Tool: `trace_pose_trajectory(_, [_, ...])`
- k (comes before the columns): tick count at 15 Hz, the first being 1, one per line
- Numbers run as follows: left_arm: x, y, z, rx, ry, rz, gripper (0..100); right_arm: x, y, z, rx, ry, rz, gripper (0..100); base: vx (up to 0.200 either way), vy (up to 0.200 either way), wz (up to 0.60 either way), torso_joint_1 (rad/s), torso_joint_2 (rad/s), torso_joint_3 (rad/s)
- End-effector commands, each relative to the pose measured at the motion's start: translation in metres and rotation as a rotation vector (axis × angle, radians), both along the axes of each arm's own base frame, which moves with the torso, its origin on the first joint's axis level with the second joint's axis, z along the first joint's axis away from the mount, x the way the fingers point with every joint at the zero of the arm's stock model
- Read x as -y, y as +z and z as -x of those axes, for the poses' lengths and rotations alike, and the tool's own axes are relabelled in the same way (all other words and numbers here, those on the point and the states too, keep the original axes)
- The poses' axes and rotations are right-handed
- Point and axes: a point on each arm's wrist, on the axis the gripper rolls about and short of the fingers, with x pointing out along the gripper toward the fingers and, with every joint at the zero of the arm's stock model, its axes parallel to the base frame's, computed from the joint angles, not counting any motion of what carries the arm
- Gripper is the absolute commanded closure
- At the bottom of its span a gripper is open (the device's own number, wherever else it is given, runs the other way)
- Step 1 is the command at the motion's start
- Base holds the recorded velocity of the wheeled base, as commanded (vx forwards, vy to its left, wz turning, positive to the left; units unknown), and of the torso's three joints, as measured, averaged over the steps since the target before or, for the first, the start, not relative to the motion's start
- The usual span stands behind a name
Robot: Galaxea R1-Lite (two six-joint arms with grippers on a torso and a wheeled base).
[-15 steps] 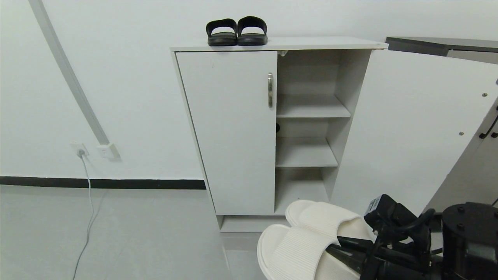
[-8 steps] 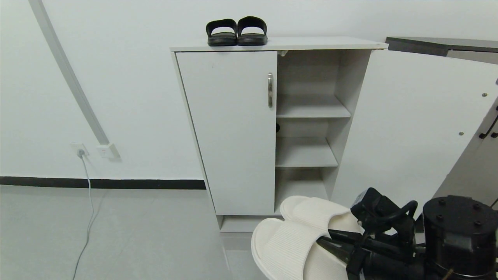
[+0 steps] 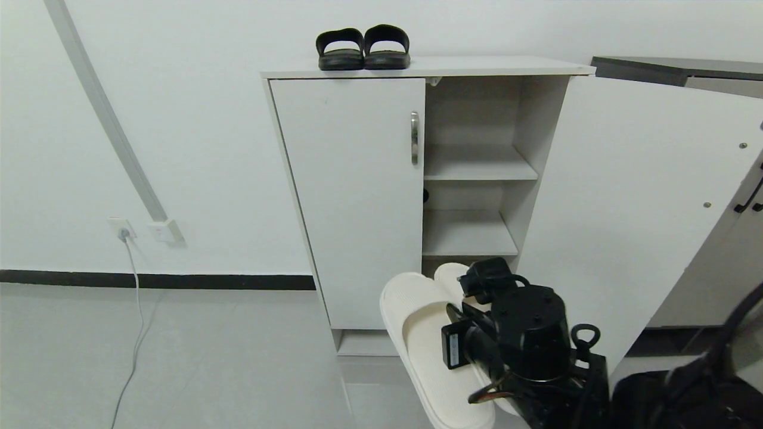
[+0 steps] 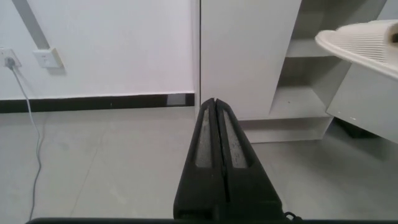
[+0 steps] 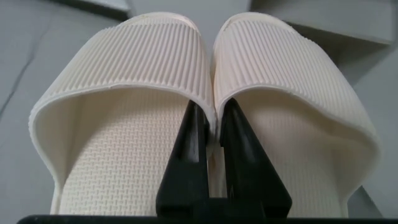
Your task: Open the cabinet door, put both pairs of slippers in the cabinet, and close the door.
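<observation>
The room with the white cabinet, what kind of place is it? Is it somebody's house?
Probably an indoor room set up like a home entryway, though it might be a test room. The clues: a shoe cabinet standing open against the wall, black slippers on top of it, and a wall socket.

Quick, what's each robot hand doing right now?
Left hand: closed, holding nothing.
Right hand: closed on the white slippers, pinching both together.

White cabinet [image 3: 506,65] stands on grey floor [image 3: 179,357]. Black slippers [image 3: 363,47] paired on cabinet top, above closed door [image 3: 351,202]. Cable [image 3: 137,298] left of cabinet, apparently trailing onto floor.
</observation>
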Motion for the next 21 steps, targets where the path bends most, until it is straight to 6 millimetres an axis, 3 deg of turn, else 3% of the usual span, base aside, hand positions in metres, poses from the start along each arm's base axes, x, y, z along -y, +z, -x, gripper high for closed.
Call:
trace_pose_trajectory(1, [0.000,0.000,0.000,-0.003,0.000,-0.001,100,-0.019,-0.024,-0.022,-0.008,-0.086,0.031,100,0.000,0.000,0.00,0.000,0.00,0.000])
trace_pose_trajectory(3, [0.000,0.000,0.000,-0.003,0.000,-0.001,100,-0.021,-0.030,-0.035,0.019,-0.221,0.054,100,0.000,0.000,0.00,0.000,0.00,0.000])
trace_pose_trajectory(6, [0.000,0.000,0.000,-0.003,0.000,-0.001,100,-0.017,-0.034,-0.041,0.018,-0.272,0.047,100,0.000,-0.067,0.00,0.001,0.00,0.001])
trace_pose_trajectory(11, [0.000,0.000,0.000,-0.003,0.001,0.001,100,-0.013,-0.040,-0.048,0.010,-0.297,0.061,100,0.000,-0.200,0.00,0.007,0.00,-0.001])
trace_pose_trajectory(21, [0.000,0.000,0.000,-0.003,0.003,-0.001,100,-0.024,-0.062,-0.073,0.006,-0.316,0.077,100,0.000,0.000,0.00,0.000,0.00,0.000])
